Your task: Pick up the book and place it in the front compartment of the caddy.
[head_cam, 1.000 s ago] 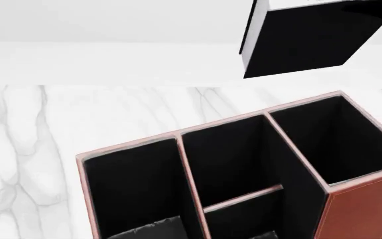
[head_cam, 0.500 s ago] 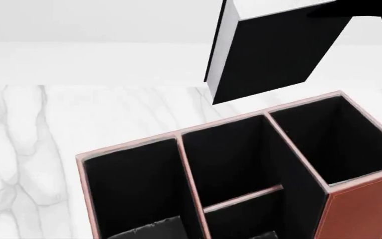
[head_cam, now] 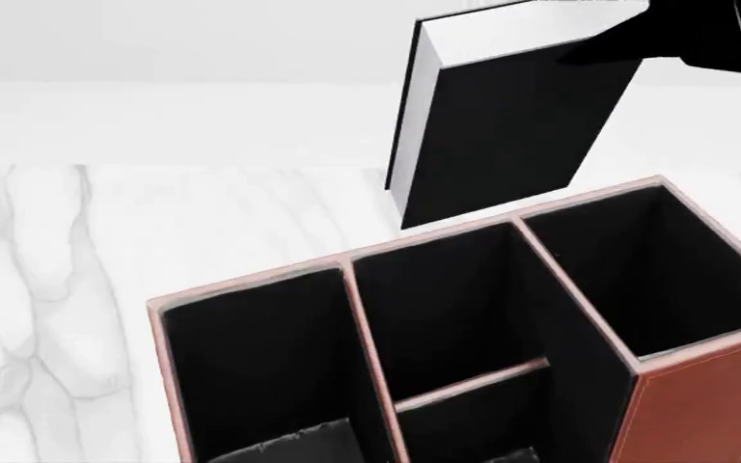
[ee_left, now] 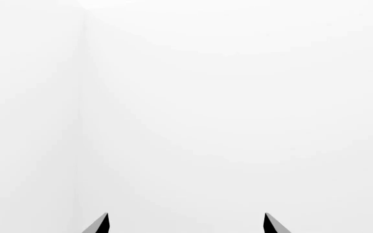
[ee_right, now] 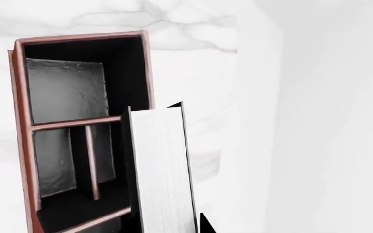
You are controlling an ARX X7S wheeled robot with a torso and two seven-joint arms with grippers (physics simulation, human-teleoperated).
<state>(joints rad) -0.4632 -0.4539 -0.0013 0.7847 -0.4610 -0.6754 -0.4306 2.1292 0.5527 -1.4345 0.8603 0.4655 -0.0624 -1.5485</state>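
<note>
While the right claw [head_cam: 679, 39] carries it clenched by its upper end, the book [head_cam: 506, 125] has swung left since a second ago and dropped lower, its bottom corner now just above the caddy [head_cam: 699, 410] rim at the middle column. Front compartment [head_cam: 474, 420] still unfilled. Left claw [ee_left: 185, 224] idle, tips spread apart, grasping nothing.

One book [head_cam: 506, 121], one caddy [head_cam: 474, 338] and one marble tabletop [head_cam: 62, 289]. The caddy shows three columns, the middle one split by a single low divider [head_cam: 474, 383], so four cells by my count. Of the left gripper [ee_left: 185, 224] only two dark tips show; the right gripper [head_cam: 699, 39] is a dark shape at the book's top.
</note>
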